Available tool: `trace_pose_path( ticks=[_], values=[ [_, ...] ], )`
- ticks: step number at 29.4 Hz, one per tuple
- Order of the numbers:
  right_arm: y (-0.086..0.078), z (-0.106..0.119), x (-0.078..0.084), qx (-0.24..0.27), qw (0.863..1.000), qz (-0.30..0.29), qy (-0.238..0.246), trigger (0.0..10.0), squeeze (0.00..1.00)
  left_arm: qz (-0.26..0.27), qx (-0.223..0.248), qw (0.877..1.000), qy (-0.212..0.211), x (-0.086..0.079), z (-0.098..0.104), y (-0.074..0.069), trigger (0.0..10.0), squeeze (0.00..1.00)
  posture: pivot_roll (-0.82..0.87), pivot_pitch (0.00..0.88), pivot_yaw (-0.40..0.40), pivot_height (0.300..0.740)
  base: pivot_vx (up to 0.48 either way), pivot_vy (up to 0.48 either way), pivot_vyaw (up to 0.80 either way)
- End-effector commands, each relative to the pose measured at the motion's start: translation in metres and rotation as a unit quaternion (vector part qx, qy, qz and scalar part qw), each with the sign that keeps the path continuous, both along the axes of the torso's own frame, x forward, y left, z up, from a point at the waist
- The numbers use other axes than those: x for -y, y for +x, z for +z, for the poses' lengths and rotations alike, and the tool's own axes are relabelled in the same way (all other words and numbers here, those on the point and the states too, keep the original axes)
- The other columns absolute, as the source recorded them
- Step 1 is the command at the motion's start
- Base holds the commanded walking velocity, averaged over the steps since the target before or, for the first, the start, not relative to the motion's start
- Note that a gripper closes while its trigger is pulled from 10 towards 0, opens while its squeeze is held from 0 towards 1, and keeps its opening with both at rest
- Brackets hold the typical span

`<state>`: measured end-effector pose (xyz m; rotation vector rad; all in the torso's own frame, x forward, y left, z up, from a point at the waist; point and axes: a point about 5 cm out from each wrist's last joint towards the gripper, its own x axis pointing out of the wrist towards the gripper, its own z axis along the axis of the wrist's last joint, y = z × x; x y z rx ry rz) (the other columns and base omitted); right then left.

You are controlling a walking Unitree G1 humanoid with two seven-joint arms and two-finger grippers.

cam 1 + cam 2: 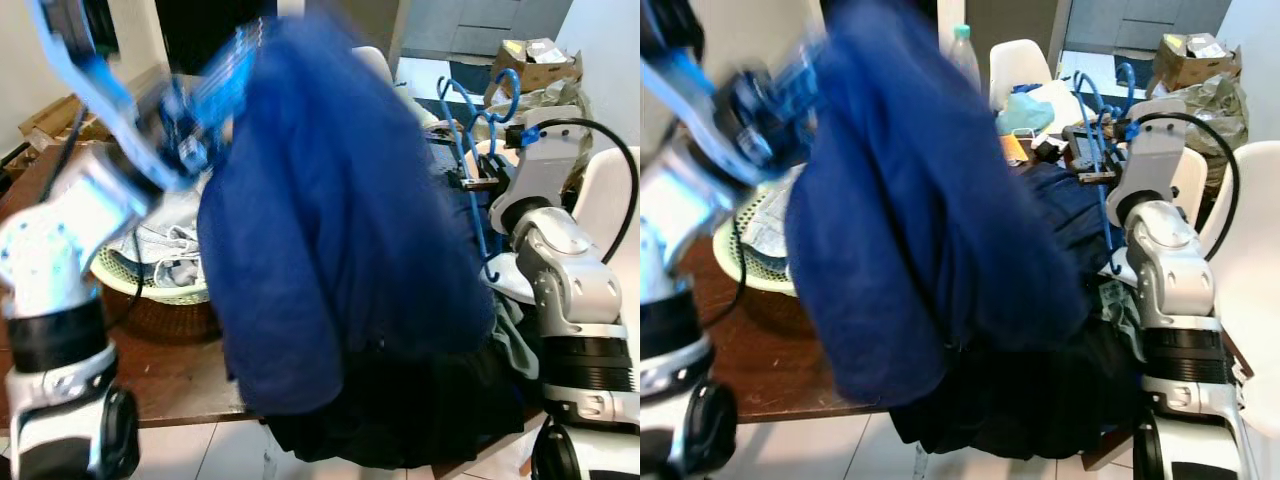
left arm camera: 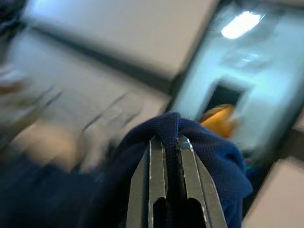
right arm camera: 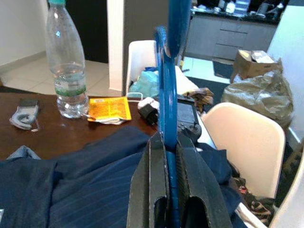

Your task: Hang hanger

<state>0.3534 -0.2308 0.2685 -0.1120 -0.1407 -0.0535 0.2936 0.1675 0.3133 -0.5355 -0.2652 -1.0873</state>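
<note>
A large dark blue garment (image 1: 330,220) hangs lifted in front of me, draping down past the wooden table edge. My left gripper (image 2: 170,147) is raised at the upper left and shut on a fold of this blue cloth (image 2: 204,142). The raised left arm (image 1: 110,130) looks motion-blurred. At the right, my right gripper (image 3: 166,142) is shut on a blue plastic hanger (image 1: 470,130), held upright above the table beside the garment. The hanger's hook (image 1: 505,90) points up.
A woven basket (image 1: 160,290) with pale laundry sits on the brown table (image 1: 170,380) at the left. A water bottle (image 3: 66,71), an orange packet (image 3: 109,109) and small items lie on the far side. White chairs (image 3: 242,142) stand at the right; cardboard boxes (image 1: 540,60) behind.
</note>
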Motion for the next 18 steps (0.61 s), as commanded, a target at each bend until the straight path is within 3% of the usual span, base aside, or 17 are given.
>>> trace_pose_path(
  ticks=[1,2,3,4,5,6,7,8,9,10,11,12,13,15,16,17,18],
  values=[
    [-0.001,-0.002,0.002,-0.001,1.000,-0.003,-0.004,10.0,0.00,0.031,-0.031,0.998,0.034,-0.004,-0.015,0.006,1.3,0.00,0.13,0.092,-0.005,0.740,0.000,0.000,0.00],
    [-0.001,-0.002,0.001,-0.002,1.000,-0.001,-0.004,10.0,0.00,0.066,-0.062,0.993,0.082,-0.011,-0.037,0.011,1.0,0.00,0.13,0.092,-0.005,0.740,0.000,0.000,0.00],
    [0.000,-0.003,0.000,-0.003,1.000,0.000,-0.004,10.0,0.00,0.117,-0.103,0.978,0.142,-0.022,-0.063,0.018,2.8,0.00,0.13,0.096,-0.004,0.740,0.000,0.000,0.00],
    [0.000,-0.003,0.000,-0.003,1.000,0.000,-0.004,10.0,0.00,0.117,-0.103,0.978,0.142,-0.022,-0.063,0.018,2.8,0.00,0.13,0.096,-0.004,0.740,0.000,0.000,0.00],
    [0.001,-0.003,-0.001,-0.004,1.000,0.003,-0.005,10.0,0.00,0.198,-0.142,0.948,0.203,-0.044,-0.090,0.023,0.0,0.00,0.13,0.097,-0.008,0.740,0.000,0.000,0.00],
    [0.001,-0.003,-0.001,-0.004,1.000,0.003,-0.005,10.0,0.00,0.232,-0.150,0.938,0.212,-0.053,-0.095,0.025,0.0,0.00,0.13,0.097,-0.008,0.740,0.000,0.000,0.00],
    [0.001,-0.003,-0.001,-0.004,1.000,0.003,-0.005,10.0,0.00,0.232,-0.150,0.938,0.212,-0.053,-0.095,0.025,0.0,0.00,0.13,0.097,-0.008,0.740,0.000,0.000,0.00],
    [0.001,-0.003,-0.001,-0.005,1.000,0.004,-0.005,10.0,0.00,0.286,-0.154,0.923,0.205,-0.066,-0.093,0.029,4.0,0.00,0.14,0.099,-0.009,0.740,0.000,0.000,0.00],
    [0.001,-0.003,-0.001,-0.005,1.000,0.004,-0.005,10.0,0.00,0.286,-0.154,0.923,0.205,-0.066,-0.093,0.029,4.0,0.00,0.14,0.099,-0.009,0.740,0.000,0.000,0.00],
    [0.001,-0.003,-0.001,-0.006,1.000,0.005,-0.005,10.0,0.00,0.338,-0.155,0.904,0.209,-0.080,-0.092,0.033,6.0,0.00,0.14,0.099,-0.009,0.740,0.000,0.000,0.00],
    [0.001,-0.003,-0.001,-0.006,1.000,0.005,-0.005,10.0,0.00,0.338,-0.155,0.904,0.209,-0.080,-0.092,0.033,6.0,0.00,0.14,0.099,-0.009,0.740,0.000,0.000,0.00],
    [0.001,-0.004,-0.001,-0.007,1.000,0.006,-0.005,10.0,0.00,0.375,-0.155,0.889,0.212,-0.089,-0.090,0.036,7.3,0.00,0.14,0.099,-0.009,0.740,0.000,0.000,0.00],
    [0.001,-0.004,-0.002,-0.007,1.000,0.006,-0.005,10.0,0.00,0.396,-0.155,0.879,0.214,-0.095,-0.090,0.037,7.3,0.00,0.14,0.099,-0.009,0.740,0.000,0.000,0.00],
    [0.001,-0.004,-0.002,-0.007,1.000,0.006,-0.005,10.0,0.00,0.396,-0.155,0.879,0.214,-0.095,-0.090,0.037,7.3,0.00,0.14,0.099,-0.009,0.740,0.000,0.000,0.00],
    [0.001,-0.004,-0.002,-0.008,1.000,0.008,-0.006,10.0,0.00,0.420,-0.150,0.863,0.236,-0.099,-0.091,0.038,10.0,0.00,0.14,0.099,-0.009,0.740,0.000,0.000,0.00],
    [0.001,-0.004,-0.002,-0.008,1.000,0.008,-0.006,10.0,0.00,0.420,-0.150,0.863,0.236,-0.099,-0.091,0.038,10.0,0.00,0.14,0.099,-0.009,0.740,0.000,0.000,0.00],
    [0.001,-0.004,-0.003,-0.008,1.000,0.008,-0.006,10.0,0.00,0.449,-0.152,0.840,0.263,-0.106,-0.093,0.039,10.0,0.00,0.13,0.101,-0.007,0.740,0.000,0.000,0.00]
  ],
)
